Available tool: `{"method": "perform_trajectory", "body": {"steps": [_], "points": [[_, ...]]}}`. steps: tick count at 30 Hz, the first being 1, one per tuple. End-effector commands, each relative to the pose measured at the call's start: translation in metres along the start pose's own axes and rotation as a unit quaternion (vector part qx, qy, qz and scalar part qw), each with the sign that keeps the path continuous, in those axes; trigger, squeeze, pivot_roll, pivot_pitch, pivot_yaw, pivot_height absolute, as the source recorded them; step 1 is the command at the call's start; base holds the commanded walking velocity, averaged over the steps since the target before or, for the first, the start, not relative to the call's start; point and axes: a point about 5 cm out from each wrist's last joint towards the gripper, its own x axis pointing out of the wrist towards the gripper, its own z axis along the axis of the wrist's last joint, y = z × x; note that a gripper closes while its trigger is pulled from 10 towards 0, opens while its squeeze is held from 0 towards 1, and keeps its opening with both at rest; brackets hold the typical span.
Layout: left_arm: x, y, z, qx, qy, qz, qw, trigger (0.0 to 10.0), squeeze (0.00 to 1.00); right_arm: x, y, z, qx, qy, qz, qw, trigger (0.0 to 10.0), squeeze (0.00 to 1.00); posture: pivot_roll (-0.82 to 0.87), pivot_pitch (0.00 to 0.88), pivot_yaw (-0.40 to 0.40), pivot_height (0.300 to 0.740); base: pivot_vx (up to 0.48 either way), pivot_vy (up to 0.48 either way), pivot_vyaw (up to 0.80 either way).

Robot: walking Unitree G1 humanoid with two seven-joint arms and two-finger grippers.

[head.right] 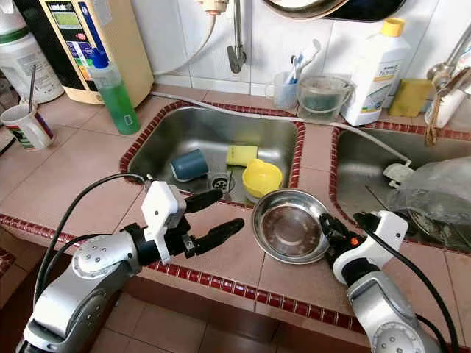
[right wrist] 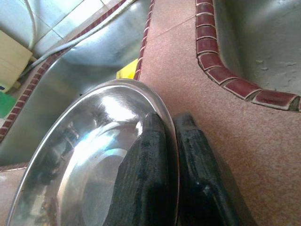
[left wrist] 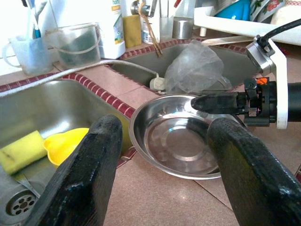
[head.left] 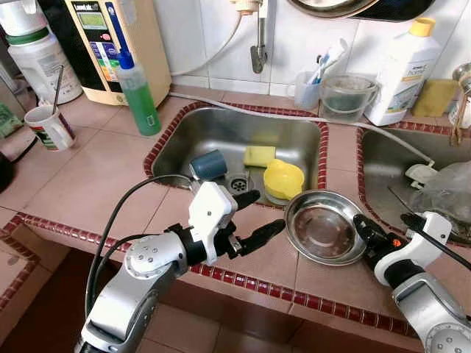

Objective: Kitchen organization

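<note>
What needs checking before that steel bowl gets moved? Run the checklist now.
1. Right gripper has its fingers pinched on the rim of the steel bowl: ok.
2. Left gripper open, beside the bowl and not touching it: ok.
3. Bowl holds nothing: ok.
4. Bowl fully supported: ok, it sits on the counter.
5. Sink floor free: not ok, yellow cup, sponge and blue cup lie there.
6. Grip firmness: cannot tell.

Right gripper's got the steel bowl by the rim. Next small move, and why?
Probably lift the steel bowl slightly off the counter. The right gripper is shut on its rim, one finger inside and one outside, while the left gripper hangs open beside it, not touching.
</note>
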Motion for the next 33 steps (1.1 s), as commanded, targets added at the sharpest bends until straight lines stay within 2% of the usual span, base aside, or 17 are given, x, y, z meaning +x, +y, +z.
{"method": "perform_trajectory", "body": {"steps": [1,5,8,10,15,17,19,20,21,22,23,24,25,26,28,31,33], "points": [[-0.001,0.002,0.001,0.003,0.000,0.007,1.000,10.0,0.00,-0.002,-0.006,-0.007,0.003,0.019,-0.019,1.000,0.0,0.00,-0.13,0.072,0.072,0.740,0.000,0.000,0.00],[-0.002,0.004,0.001,0.000,-0.001,0.011,1.000,10.0,0.00,-0.001,-0.005,-0.006,-0.004,0.012,-0.018,1.000,0.0,0.00,-0.13,0.073,0.072,0.740,0.000,0.000,0.00],[-0.002,0.010,0.004,-0.012,-0.012,0.031,0.999,10.0,0.00,0.000,0.001,0.001,0.002,-0.014,0.001,1.000,0.0,0.00,-0.13,0.074,0.069,0.740,0.000,0.000,0.00],[-0.002,0.017,0.007,-0.010,-0.020,0.047,0.999,10.0,0.00,0.001,0.012,0.008,0.021,-0.041,0.032,0.998,0.0,0.00,-0.13,0.076,0.068,0.740,0.000,0.000,0.00],[-0.002,0.030,0.012,-0.019,-0.031,0.077,0.996,10.0,0.00,0.005,0.031,0.026,0.016,-0.092,0.076,0.993,0.0,0.00,-0.12,0.075,0.065,0.740,0.000,0.000,0.00],[-0.003,0.035,0.014,-0.017,-0.033,0.083,0.996,10.0,0.00,0.007,0.037,0.033,0.009,-0.109,0.088,0.990,0.0,0.00,-0.12,0.074,0.062,0.740,0.000,0.000,0.00],[-0.005,0.044,0.015,-0.006,-0.029,0.100,0.994,10.0,0.00,0.011,0.045,0.047,-0.019,-0.145,0.100,0.984,0.0,0.00,-0.12,0.070,0.059,0.740,0.000,0.000,0.00],[-0.006,0.047,0.014,-0.002,-0.027,0.108,0.994,10.0,0.00,0.012,0.047,0.049,-0.032,-0.149,0.104,0.983,3.3,0.00,-0.12,0.069,0.057,0.740,0.000,0.000,0.00],[-0.006,0.051,0.014,0.007,-0.024,0.119,0.993,10.0,0.00,0.012,0.049,0.050,-0.051,-0.152,0.107,0.981,9.5,0.00,-0.12,0.068,0.056,0.740,0.000,0.000,0.00],[-0.007,0.057,0.013,0.023,-0.017,0.141,0.990,10.0,0.00,0.013,0.054,0.051,-0.081,-0.156,0.113,0.978,10.0,0.00,-0.12,0.067,0.057,0.740,0.000,0.000,0.00],[-0.007,0.057,0.013,0.023,-0.017,0.141,0.990,10.0,0.00,0.013,0.054,0.051,-0.081,-0.156,0.113,0.978,10.0,0.00,-0.12,0.067,0.057,0.740,0.000,0.000,0.00],[-0.007,0.064,0.013,0.027,-0.011,0.162,0.986,10.0,0.00,0.013,0.059,0.050,-0.102,-0.156,0.125,0.974,10.0,0.00,-0.12,0.065,0.054,0.740,0.000,0.000,0.00],[-0.007,0.071,0.015,0.015,-0.016,0.181,0.983,10.0,0.00,0.013,0.064,0.049,-0.146,-0.165,0.130,0.967,10.0,0.00,-0.12,0.064,0.052,0.740,0.000,0.000,0.00],[-0.007,0.071,0.015,0.015,-0.016,0.181,0.983,10.0,0.00,0.013,0.064,0.049,-0.146,-0.165,0.130,0.967,10.0,0.00,-0.12,0.064,0.052,0.740,0.000,0.000,0.00],[-0.008,0.081,0.016,0.002,-0.024,0.207,0.978,10.0,0.00,0.013,0.073,0.049,-0.189,-0.189,0.145,0.953,10.0,0.00,-0.12,0.059,0.051,0.740,0.000,0.000,0.00],[-0.009,0.083,0.018,-0.009,-0.038,0.208,0.977,10.0,0.00,0.012,0.077,0.049,-0.201,-0.206,0.148,0.946,10.0,0.00,-0.12,0.058,0.049,0.740,0.000,0.000,0.00],[-0.010,0.085,0.015,-0.016,-0.033,0.219,0.975,10.0,0.00,0.012,0.082,0.048,-0.236,-0.222,0.148,0.935,10.0,0.00,-0.12,0.058,0.049,0.740,0.000,0.000,0.00]]}}
